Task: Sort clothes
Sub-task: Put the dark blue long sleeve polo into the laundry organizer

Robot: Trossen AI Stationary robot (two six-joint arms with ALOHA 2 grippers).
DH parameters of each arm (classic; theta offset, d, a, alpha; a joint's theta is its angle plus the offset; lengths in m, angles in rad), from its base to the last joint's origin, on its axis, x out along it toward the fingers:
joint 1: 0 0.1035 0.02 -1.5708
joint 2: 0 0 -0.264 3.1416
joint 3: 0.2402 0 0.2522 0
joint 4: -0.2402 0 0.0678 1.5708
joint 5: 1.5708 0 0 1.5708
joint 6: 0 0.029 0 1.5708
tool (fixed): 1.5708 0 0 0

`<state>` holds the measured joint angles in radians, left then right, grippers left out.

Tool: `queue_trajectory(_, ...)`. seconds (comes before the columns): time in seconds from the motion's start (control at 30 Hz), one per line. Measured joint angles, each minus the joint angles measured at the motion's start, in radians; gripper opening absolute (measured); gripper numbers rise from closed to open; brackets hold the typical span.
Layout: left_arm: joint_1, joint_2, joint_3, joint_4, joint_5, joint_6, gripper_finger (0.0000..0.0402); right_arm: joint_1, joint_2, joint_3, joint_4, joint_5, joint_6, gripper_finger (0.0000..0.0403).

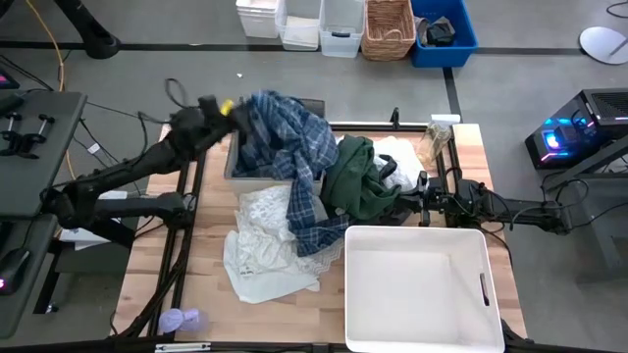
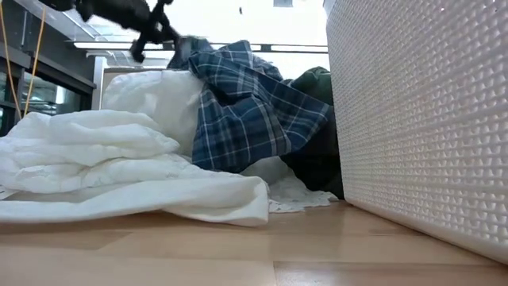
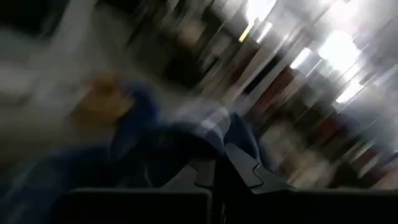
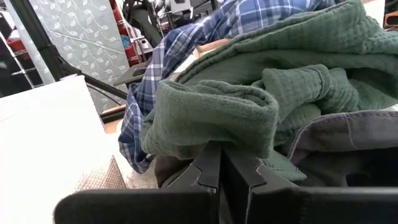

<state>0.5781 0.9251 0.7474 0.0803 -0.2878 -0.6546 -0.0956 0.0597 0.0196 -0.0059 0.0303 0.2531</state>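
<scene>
My left gripper point(image 1: 218, 106) is raised over the table's far left and is shut on the blue-and-white plaid shirt point(image 1: 289, 137). The shirt drapes down over a grey bin point(image 1: 233, 169) and onto the pile. My right gripper point(image 1: 392, 204) reaches in level from the table's right and is shut at the dark green garment point(image 1: 358, 176), which lies heaped mid-table on the plaid shirt's lower part. A black-grey garment point(image 4: 348, 137) lies right beside that gripper. White lacy pieces point(image 1: 265, 245) lie spread on the table at the near left. My left gripper holds the plaid shirt by a bunched upper part point(image 2: 184, 46), coming at it from the table's left. That part is lifted well above the table. The rest hangs slack below it point(image 2: 246, 111) and rests on the pile. The wrist view is blurred, so the layers cannot be told. My right gripper comes level from the table's right at a thick rolled fold of the green garment point(image 4: 217, 124), at the heap's right edge. The fold overhangs the shut fingertips point(image 4: 208, 163) and hides the place of contact. The garment lies slack on the pile.
A large white bin point(image 1: 348, 284) stands at the table's near right, close beside my right arm. A small lavender object point(image 1: 182, 319) lies at the near left edge. A clear jar point(image 1: 432, 142) stands at the far right. Baskets and boxes stand on the floor beyond the table.
</scene>
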Motion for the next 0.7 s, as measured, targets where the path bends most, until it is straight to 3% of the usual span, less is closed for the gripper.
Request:
queue_trajectory(0.17, -0.004, 0.067, 0.059, -0.365, 0.066, 0.009, 0.0, 0.0, 0.0, 0.0, 0.0, 0.0, 0.0, 0.0001)
queue_trajectory(0.3, -0.005, 0.205, 0.18, -0.605, 0.139, 0.123, 0.0, 0.0, 0.0, 0.0, 0.0, 0.0, 0.0, 0.0001)
queue_trajectory(0.5, -0.009, 0.463, 0.45, -1.02, 0.073, 0.362, 0.0, 0.0, 0.0, 0.0, 0.0, 0.0, 0.0, 0.0001)
queue_trajectory(0.7, -0.022, 0.625, 0.633, -1.208, 0.068, 0.54, 0.0021, 0.0, 0.0, 0.0, 0.0, 0.0, 0.0, 0.0001)
